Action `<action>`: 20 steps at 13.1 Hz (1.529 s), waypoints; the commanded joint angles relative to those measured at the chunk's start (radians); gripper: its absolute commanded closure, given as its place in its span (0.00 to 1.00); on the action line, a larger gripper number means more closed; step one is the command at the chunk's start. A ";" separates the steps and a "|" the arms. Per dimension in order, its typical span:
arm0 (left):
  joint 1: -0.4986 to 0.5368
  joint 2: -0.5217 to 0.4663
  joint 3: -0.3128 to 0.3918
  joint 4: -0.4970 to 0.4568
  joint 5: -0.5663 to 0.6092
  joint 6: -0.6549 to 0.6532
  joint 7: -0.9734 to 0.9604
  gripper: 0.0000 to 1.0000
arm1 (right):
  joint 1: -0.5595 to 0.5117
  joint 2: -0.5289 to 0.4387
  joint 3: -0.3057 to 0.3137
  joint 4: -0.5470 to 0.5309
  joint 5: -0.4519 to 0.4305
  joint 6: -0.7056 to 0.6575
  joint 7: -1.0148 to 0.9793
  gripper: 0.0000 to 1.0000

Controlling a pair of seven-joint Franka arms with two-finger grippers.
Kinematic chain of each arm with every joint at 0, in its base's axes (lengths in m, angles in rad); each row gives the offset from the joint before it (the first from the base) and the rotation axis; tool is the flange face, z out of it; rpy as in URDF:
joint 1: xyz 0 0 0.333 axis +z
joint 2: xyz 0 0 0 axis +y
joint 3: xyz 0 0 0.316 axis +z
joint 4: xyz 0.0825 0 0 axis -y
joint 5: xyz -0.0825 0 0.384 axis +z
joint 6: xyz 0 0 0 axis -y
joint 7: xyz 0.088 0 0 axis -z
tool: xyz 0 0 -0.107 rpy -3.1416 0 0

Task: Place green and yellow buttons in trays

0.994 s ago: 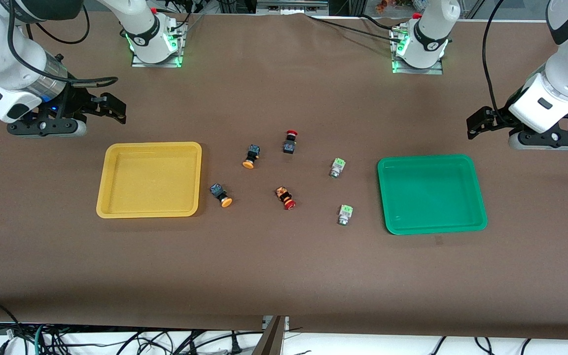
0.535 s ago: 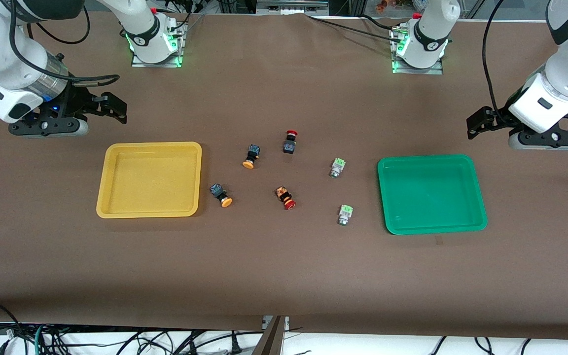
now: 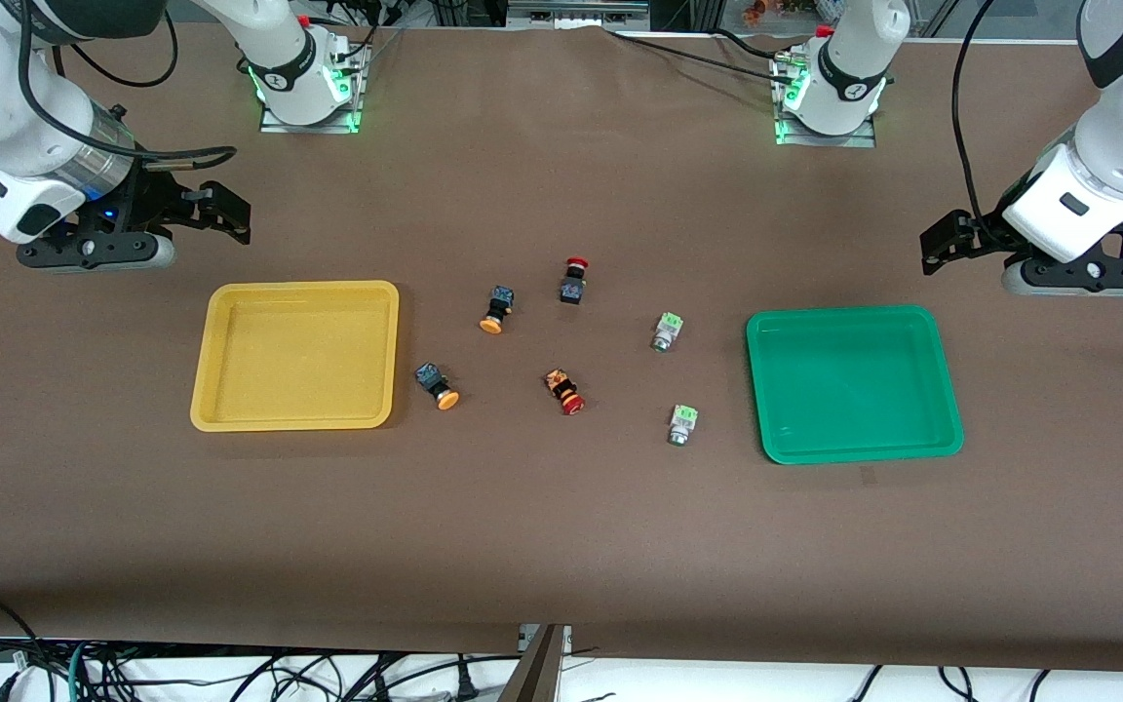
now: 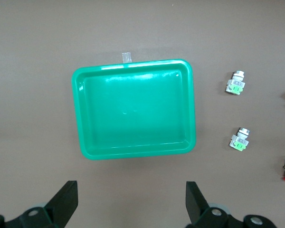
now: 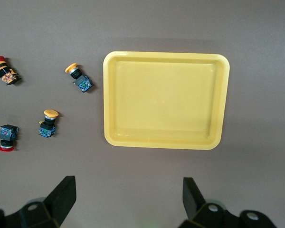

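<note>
1. You are looking at a brown worktop point(image 3: 561, 526) with both trays sitting bare and all six switches lying loose between them.
2. Your left hand point(image 4: 131, 202) is hanging over the worktop at the left arm's end, just off the green tray's point(image 3: 951, 409) rim on the side toward the bases, with its fingers point(image 4: 66, 199) spread wide and gripping nothing.
3. Your right hand point(image 5: 128, 197) is hovering over the worktop at the right arm's end, near the yellow tray's point(image 3: 206, 370) corner on the base side, its fingers point(image 5: 61, 192) likewise standing wide apart and carrying nothing.
4. One yellow-capped button point(image 3: 436, 384) is lying on its side just beside the yellow tray, apart from the rim; the other yellow-capped button point(image 3: 495, 309) is resting farther from the front camera and more toward the middle.
5. The two green buttons are lying toward the green tray: the farther green button point(image 3: 666, 331) is sitting well apart from the rim, and the nearer green button point(image 3: 682, 423) is sitting closer to the front camera.
6. Two red-capped switches are sharing the middle: one red switch point(image 3: 573, 280) is farthest from the front camera, and the second red switch point(image 3: 564, 390) is lying tilted between the nearer yellow-capped and green ones.
</note>
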 commanded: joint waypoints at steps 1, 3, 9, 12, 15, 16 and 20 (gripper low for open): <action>-0.006 -0.010 0.002 -0.002 -0.013 -0.013 0.015 0.00 | -0.023 -0.007 0.020 0.004 -0.002 -0.011 -0.014 0.01; -0.006 -0.009 0.003 -0.001 -0.014 -0.013 0.024 0.00 | -0.023 -0.005 0.020 0.004 -0.002 -0.011 -0.014 0.01; -0.035 0.043 0.002 0.050 -0.017 -0.027 0.015 0.00 | -0.023 -0.005 0.020 0.001 -0.002 -0.011 -0.014 0.01; -0.036 0.050 0.002 0.058 -0.017 -0.028 0.017 0.00 | -0.023 -0.004 0.020 0.002 -0.002 -0.009 -0.014 0.01; -0.038 0.051 0.002 0.061 -0.017 -0.028 0.015 0.00 | -0.023 -0.004 0.020 0.002 -0.002 -0.006 -0.014 0.01; -0.041 0.051 0.003 0.061 -0.017 -0.028 0.015 0.00 | -0.023 -0.004 0.020 0.002 -0.002 -0.006 -0.014 0.01; -0.043 0.051 0.002 0.061 -0.017 -0.028 0.015 0.00 | -0.023 -0.004 0.020 0.002 -0.002 -0.008 -0.014 0.01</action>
